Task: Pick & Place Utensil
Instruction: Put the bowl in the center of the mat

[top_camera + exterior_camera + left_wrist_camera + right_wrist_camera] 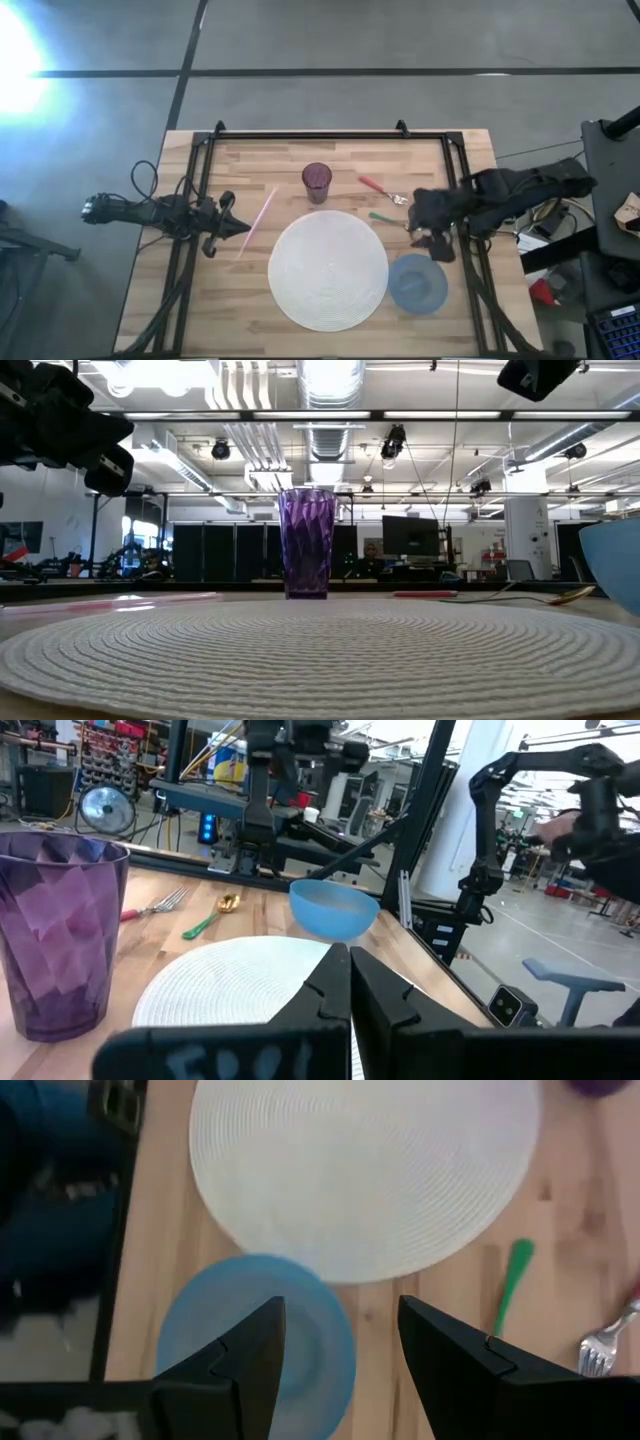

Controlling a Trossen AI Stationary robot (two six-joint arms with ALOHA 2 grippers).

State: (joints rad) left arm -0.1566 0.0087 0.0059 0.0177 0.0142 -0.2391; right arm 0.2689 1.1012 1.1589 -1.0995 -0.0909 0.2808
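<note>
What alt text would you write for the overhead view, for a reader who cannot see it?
The right gripper hangs open above a blue bowl beside a round white placemat on a wooden table. A purple cup, fork, green-handled spoon and pink straw lie nearby.

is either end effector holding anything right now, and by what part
Nothing is held. The right end effector hangs open above the blue bowl; the left end effector is shut and empty at the table's left edge.

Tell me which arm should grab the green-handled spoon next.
Right. The right gripper hovers open between the green-handled spoon and the blue bowl, close to both. The left gripper sits shut at the table's far left, with the white placemat between it and the spoon.
</note>
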